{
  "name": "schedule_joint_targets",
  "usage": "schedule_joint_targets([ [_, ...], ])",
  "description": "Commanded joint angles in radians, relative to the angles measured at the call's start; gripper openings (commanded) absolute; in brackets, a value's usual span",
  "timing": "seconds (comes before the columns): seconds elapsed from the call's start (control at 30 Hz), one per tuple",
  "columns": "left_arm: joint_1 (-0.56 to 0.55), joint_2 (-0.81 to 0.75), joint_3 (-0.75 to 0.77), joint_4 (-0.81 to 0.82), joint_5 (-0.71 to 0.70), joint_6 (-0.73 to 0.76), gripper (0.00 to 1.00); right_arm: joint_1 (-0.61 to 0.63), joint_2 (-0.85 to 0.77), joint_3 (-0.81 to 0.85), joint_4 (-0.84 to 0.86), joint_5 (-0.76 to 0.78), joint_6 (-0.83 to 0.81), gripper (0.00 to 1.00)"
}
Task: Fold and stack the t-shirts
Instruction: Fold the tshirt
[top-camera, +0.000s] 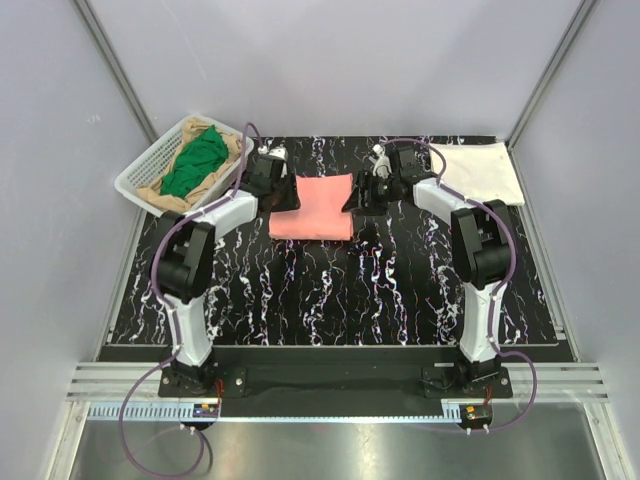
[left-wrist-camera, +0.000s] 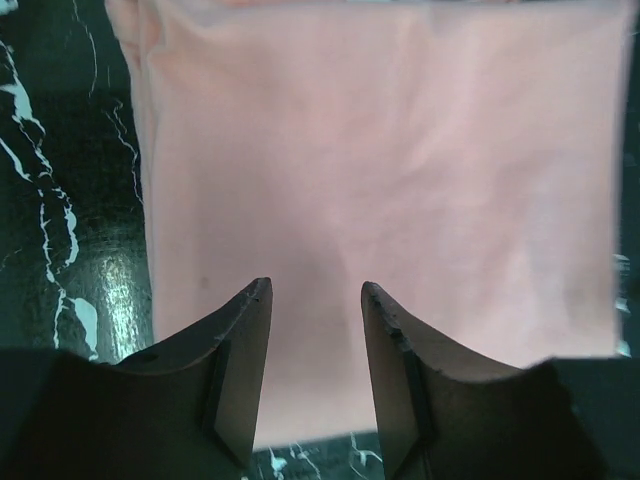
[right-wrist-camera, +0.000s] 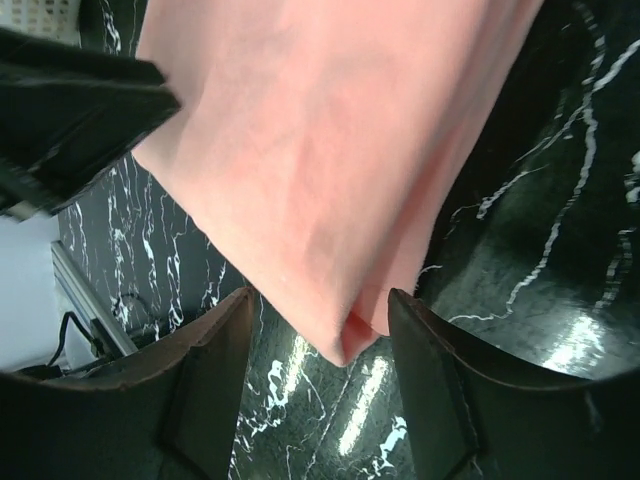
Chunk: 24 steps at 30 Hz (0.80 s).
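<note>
The pink shirt (top-camera: 312, 208) lies at 12 o'clock, a smooth folded rectangle between the left gripper (left-wrist-camera: 315, 290) and right gripper (right-wrist-camera: 320, 295), both with jaws spread and empty. A white shirt (top-camera: 480, 170) lies at 2 o'clock. The basket (top-camera: 135, 185) at 10 o'clock holds a crumpled green shirt (top-camera: 195, 162) and a tan shirt (top-camera: 160, 192).

— Where does your salmon-pink t-shirt (top-camera: 312, 208) lie?
— You see it folded into a flat, smooth rectangle, near the middle of the worktop's (top-camera: 330, 290) far edge.
— And your cream-white t-shirt (top-camera: 480, 172)?
— Folded flat too, in the far right corner, well apart from the pink one.
— The others?
— Your green t-shirt (top-camera: 195, 160) lies crumpled on the tan t-shirt (top-camera: 232, 146), both in the basket (top-camera: 138, 178) at the far left corner.
</note>
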Motion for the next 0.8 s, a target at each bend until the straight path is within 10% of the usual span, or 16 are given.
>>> schedule_joint_targets([
  [0.0,0.006,0.068,0.055,0.031,-0.044,0.027,0.45,0.027,0.02,-0.012,0.047,-0.036,0.005,0.63],
  [0.23,0.006,0.1,0.035,0.045,-0.107,-0.008,0.45,0.044,0.049,-0.065,0.061,0.01,0.004,0.47],
  [0.4,0.006,0.089,-0.026,0.074,-0.127,-0.047,0.45,0.042,0.044,-0.096,0.063,0.061,0.01,0.03],
  [0.77,-0.092,-0.053,-0.209,0.076,-0.254,-0.12,0.45,0.036,-0.078,-0.252,0.047,0.133,0.028,0.0],
])
